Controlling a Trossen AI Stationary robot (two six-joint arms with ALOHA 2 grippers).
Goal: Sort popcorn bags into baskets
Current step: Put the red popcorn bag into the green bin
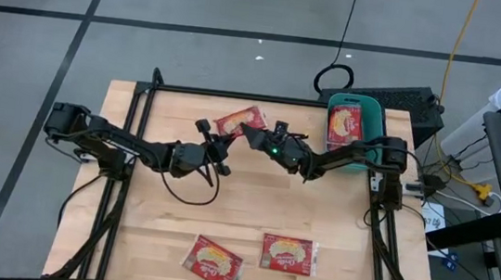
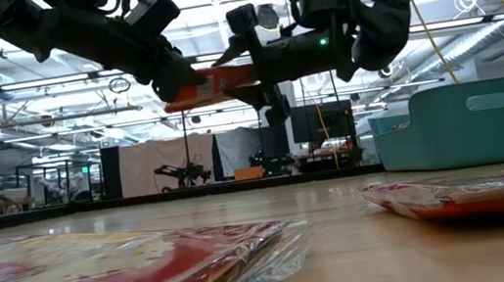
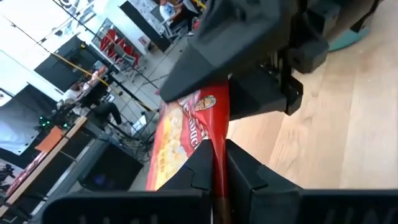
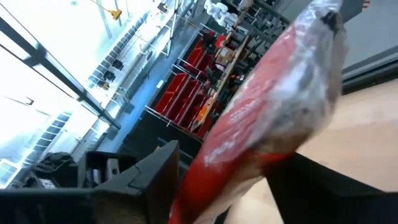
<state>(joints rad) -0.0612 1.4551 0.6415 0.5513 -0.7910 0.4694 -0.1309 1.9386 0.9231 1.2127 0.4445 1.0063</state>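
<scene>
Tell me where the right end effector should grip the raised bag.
Probably the free short edge facing the right end effector. The bag hangs in the air, clamped edge-on at its other end by the left end effector. Come in level from the basket side, fingers straddling its thin edge.

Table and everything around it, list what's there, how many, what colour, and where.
Popcorn bags: four; red and cream; one held in the air between the grippers, one in the basket, two at the table's near edge.
Basket: one; teal; far right corner.
Table: one; light wood.
Left gripper: shut on the raised bag.
Right gripper: open around that bag's other end.
</scene>
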